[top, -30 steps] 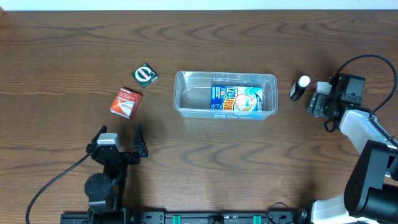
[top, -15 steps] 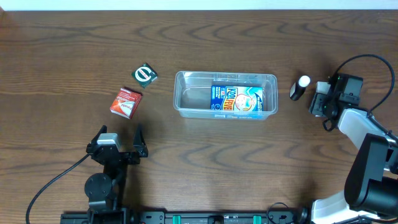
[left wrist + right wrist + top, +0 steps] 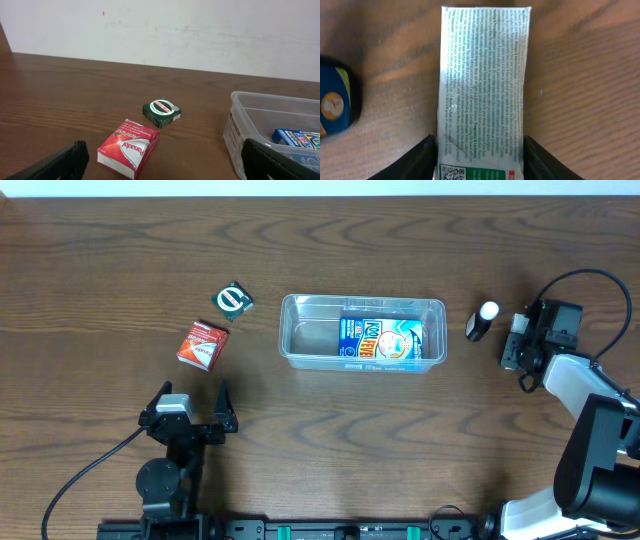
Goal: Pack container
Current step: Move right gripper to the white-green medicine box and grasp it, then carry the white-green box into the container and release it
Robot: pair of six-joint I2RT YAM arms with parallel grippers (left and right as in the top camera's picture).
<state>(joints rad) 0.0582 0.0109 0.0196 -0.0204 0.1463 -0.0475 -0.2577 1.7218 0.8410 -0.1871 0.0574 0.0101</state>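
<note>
Flanking white box (image 3: 482, 85), right fingers (image 3: 418, 162); left fingers (image 3: 59, 163) spread, empty

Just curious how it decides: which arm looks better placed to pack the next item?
Probably right: the right gripper has a finger on each side of the white box, while the left gripper sits open, apart from the red packet.

The overhead camera looks straight down on the whole table (image 3: 100, 260). The left wrist camera sits low, facing the wall (image 3: 200, 30), and shares the red box (image 3: 128, 148), green packet (image 3: 161, 111) and container (image 3: 240, 125) end with it. The right wrist camera looks down, very near, on a white box (image 3: 482, 90) between its fingers (image 3: 415, 160)
</note>
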